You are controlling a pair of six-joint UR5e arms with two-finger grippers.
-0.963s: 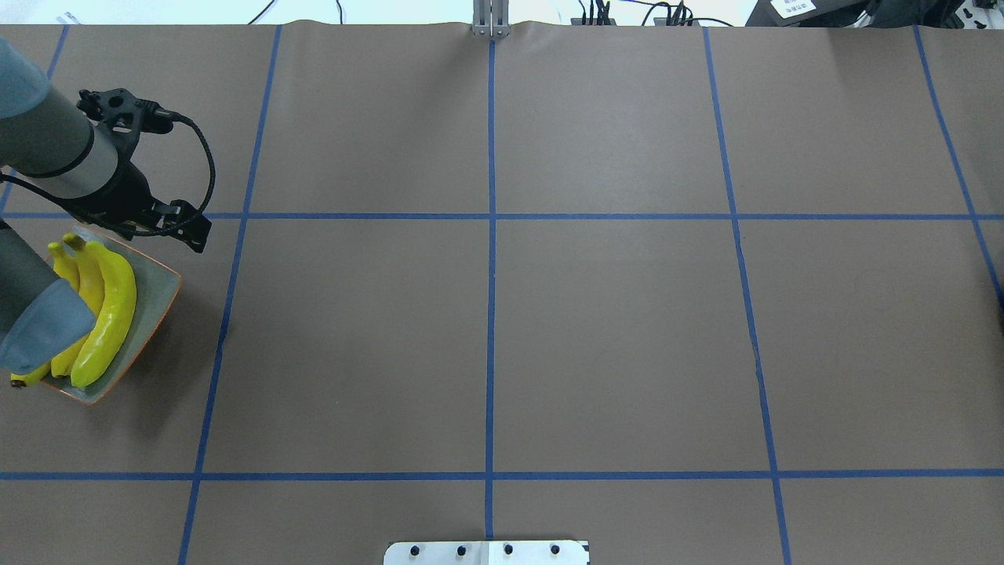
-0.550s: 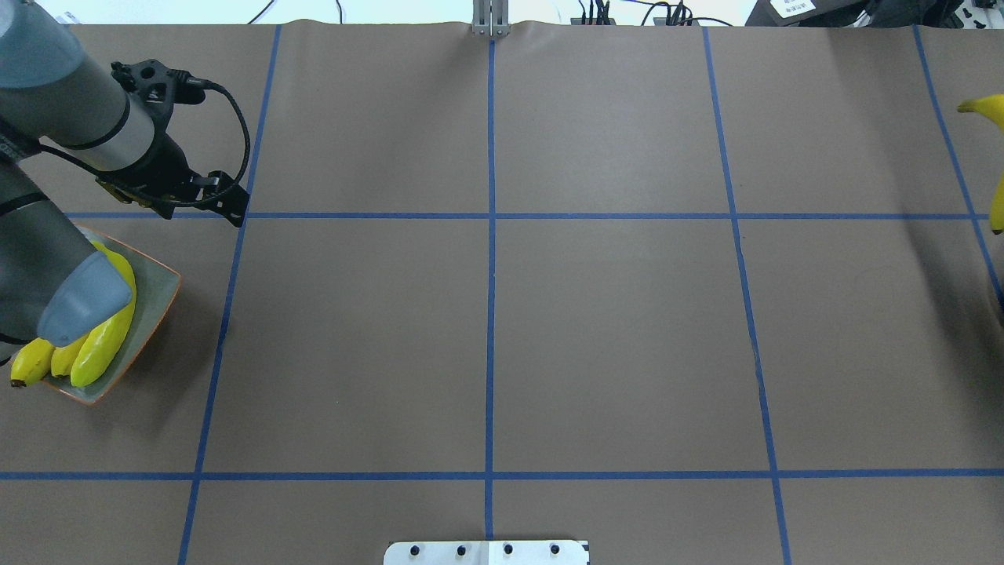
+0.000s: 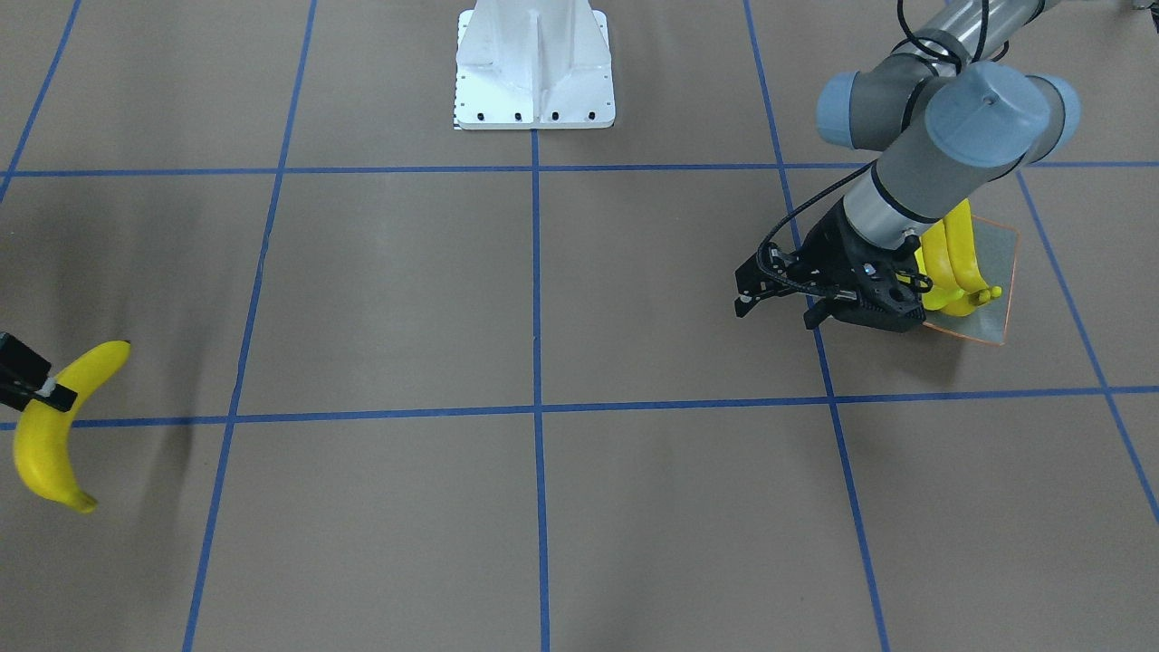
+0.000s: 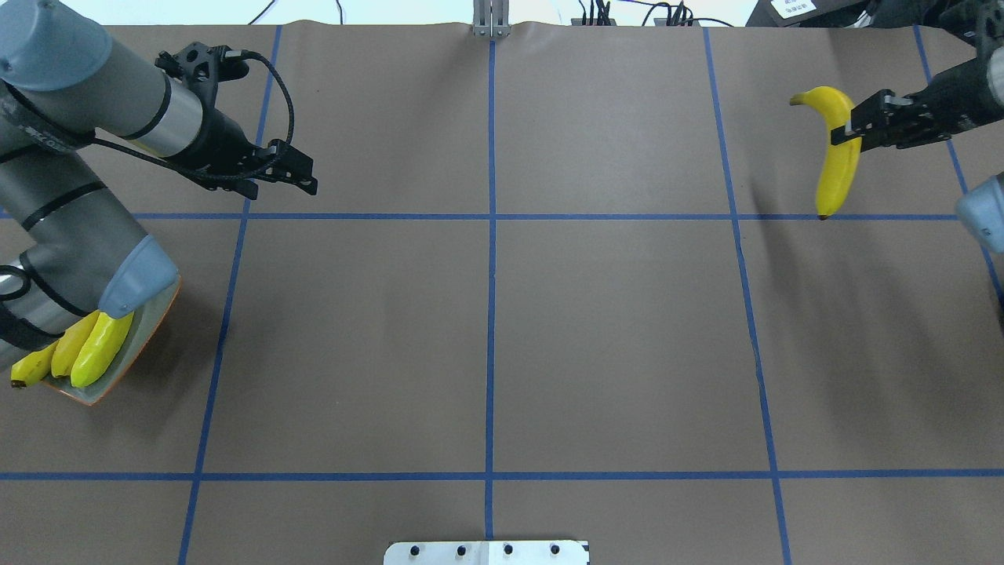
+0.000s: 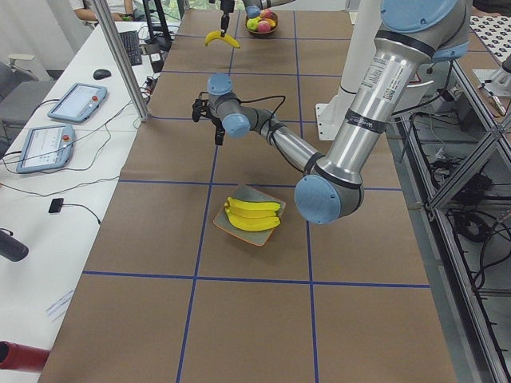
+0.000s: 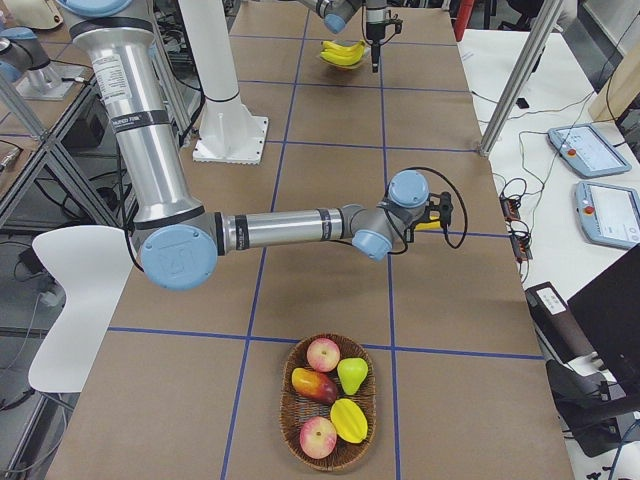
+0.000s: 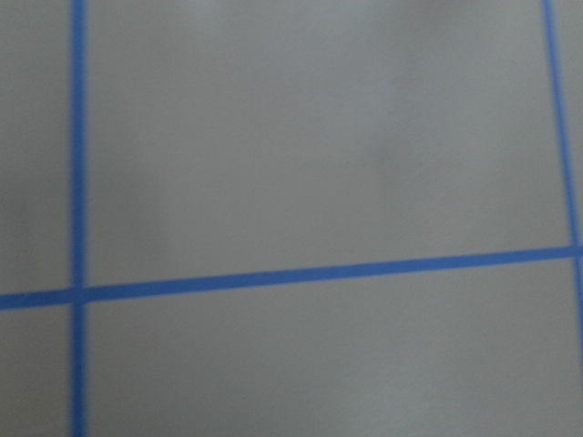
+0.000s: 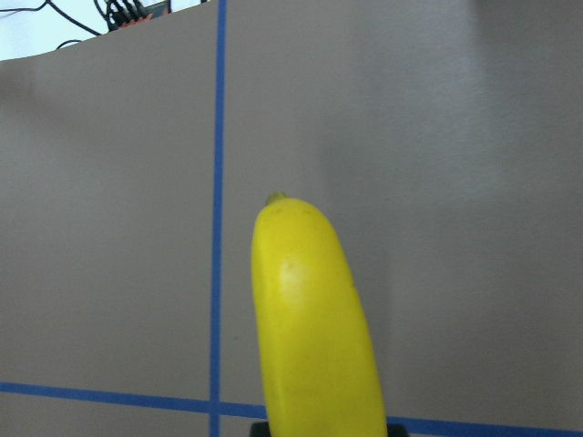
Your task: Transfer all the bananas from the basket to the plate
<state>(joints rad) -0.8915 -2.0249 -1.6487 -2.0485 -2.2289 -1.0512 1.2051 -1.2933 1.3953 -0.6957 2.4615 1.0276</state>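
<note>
The grey-green plate (image 4: 153,326) with an orange rim sits at the table's left edge. Three yellow bananas (image 4: 100,351) lie on it, partly hidden by my left arm's elbow; they also show in the front-facing view (image 3: 951,258) and the exterior left view (image 5: 254,215). My left gripper (image 4: 302,176) is open and empty, in the air beyond the plate; the front-facing view (image 3: 777,312) shows its fingers spread. My right gripper (image 4: 851,129) is shut on another banana (image 4: 838,161) and holds it above the table's far right; the banana shows in the lower middle of the right wrist view (image 8: 314,328).
A wicker basket (image 6: 285,405) with apples, a pear and other fruit stands at the table's right end, out of the overhead view. The robot's white base (image 3: 534,68) is at the near middle edge. Blue tape lines grid the brown table.
My left gripper has moved away from the plate, further out and toward the middle. My right gripper has come in from the right edge, carrying a banana leftward.
</note>
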